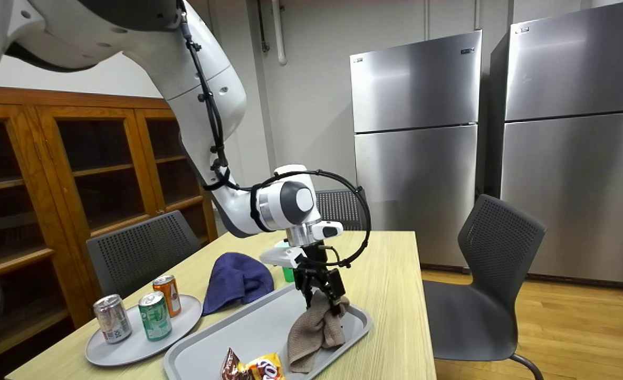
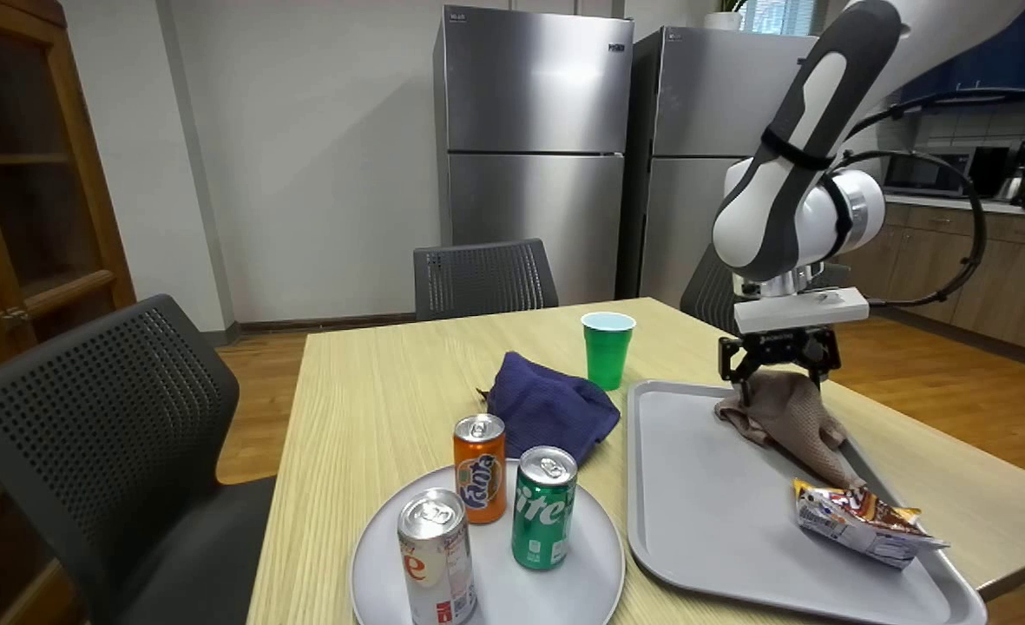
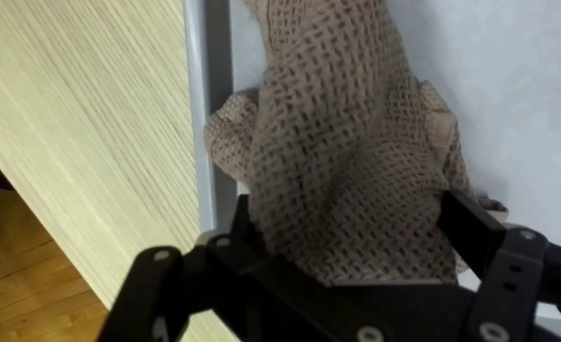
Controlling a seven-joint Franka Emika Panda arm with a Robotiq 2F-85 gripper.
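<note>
Ok so your gripper [image 3: 347,204] has its jaws spread wide, not clenched, with the bunched end of the brown cloth [image 3: 337,156] sitting between them; you can't really tell whether either side is touching it. That cloth lies in the gray tray [image 2: 712,503], toward the far right corner in an exterior view, its tail running down along the right rim. Your wrist view shows a strip of light tabletop [image 3: 95,118] between that rim and the tabletop's edge, then wood floor [image 3: 38,285]. Just beside the cloth's tail, also in your tray near the right rim, there's a snack packet [image 2: 864,525]. Off the tray's left edge you've got a round gray plate [image 2: 594,555] with three upright cans on it: an orange Fanta can [image 2: 480,473], a green can [image 2: 544,512] and a silvery white can [image 2: 436,555]. Past the plate's far edge there's a crumpled navy cloth [image 2: 547,408], and your green cup [image 2: 607,351] stands upright just beside the tray's far left corner
</note>
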